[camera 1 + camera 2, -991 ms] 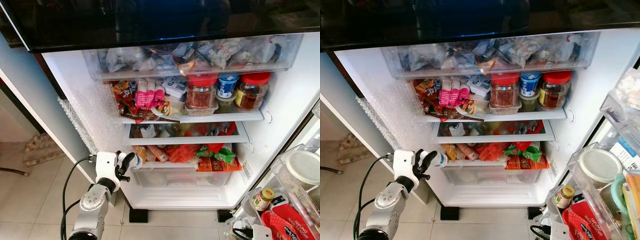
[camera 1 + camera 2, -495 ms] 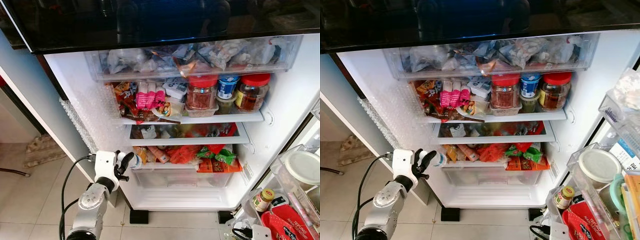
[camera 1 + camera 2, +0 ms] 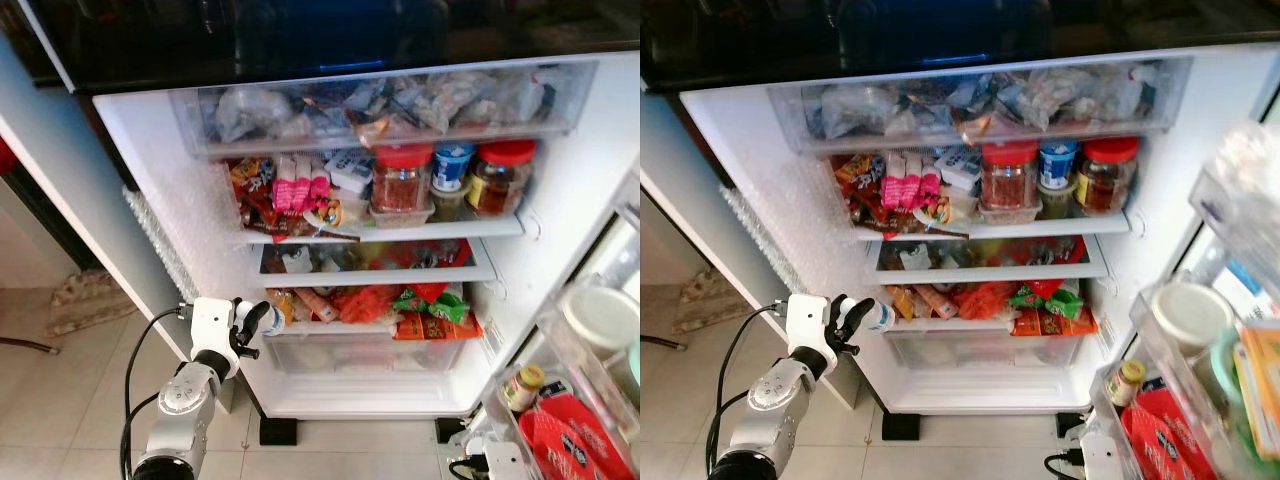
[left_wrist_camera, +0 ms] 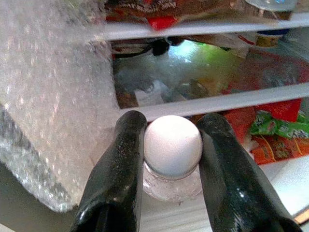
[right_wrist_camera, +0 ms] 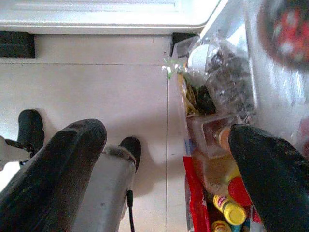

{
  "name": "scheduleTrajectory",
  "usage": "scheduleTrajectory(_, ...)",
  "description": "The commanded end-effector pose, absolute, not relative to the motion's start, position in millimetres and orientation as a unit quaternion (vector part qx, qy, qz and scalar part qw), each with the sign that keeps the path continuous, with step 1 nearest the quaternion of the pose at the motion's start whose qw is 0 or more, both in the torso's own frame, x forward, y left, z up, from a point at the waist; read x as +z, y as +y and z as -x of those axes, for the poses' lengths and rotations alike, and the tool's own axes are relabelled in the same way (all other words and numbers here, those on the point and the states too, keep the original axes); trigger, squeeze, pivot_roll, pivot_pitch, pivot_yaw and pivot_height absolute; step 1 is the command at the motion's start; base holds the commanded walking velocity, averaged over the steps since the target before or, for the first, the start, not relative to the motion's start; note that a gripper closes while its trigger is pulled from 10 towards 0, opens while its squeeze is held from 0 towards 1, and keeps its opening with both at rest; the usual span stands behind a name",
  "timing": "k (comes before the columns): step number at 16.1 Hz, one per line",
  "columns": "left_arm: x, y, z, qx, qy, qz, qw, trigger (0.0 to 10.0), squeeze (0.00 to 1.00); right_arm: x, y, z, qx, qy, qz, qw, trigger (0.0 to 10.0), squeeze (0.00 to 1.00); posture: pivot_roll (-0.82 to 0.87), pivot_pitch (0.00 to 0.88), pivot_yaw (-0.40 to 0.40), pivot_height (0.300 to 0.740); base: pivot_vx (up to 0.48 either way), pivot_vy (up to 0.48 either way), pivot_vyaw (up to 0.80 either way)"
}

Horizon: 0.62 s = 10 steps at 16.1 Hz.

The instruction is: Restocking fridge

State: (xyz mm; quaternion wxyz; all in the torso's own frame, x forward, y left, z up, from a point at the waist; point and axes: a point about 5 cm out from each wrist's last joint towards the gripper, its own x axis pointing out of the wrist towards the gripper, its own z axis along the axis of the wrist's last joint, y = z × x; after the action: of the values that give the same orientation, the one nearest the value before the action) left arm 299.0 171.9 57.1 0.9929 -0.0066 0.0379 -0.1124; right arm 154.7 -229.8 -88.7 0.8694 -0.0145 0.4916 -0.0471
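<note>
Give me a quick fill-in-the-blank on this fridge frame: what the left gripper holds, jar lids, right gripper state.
1. The left gripper is shut on a small bottle with a ____ cap.
2. The two big jars on the upper shelf have ____ lids.
3. The right gripper, pointed down at the tiled floor, has its fingers ____.
4. The fridge door stands ____.

Missing words: white; red; open; open

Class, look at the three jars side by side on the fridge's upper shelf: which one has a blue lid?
The middle jar. It is smaller, with a blue lid and blue label, standing between the two bigger red-lidded jars.
</note>
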Motion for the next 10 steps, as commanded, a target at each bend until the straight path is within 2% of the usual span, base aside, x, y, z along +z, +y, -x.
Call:
scheduleTrajectory(1, 52.4, 174.4, -297.2, -0.122, 0.055, 0.003, 0.991, 10.0, 0.00, -89.6, -229.1, -152.9, -0.045, 0.495, 0.019, 0.868, 10.0, 0.00, -0.02, 0.031, 0.081, 0.665, 0.000, 0.000, 0.00)
scheduleTrajectory(10, 52.1, 167.5, -298.3, -0.155, 0.065, 0.003, 0.986, 10.0, 0.00, -89.3, -229.3, -153.5, -0.047, 0.492, 0.016, 0.869, 10.0, 0.00, -0.02, 0.045, 0.079, 0.665, 0.000, 0.000, 0.00)
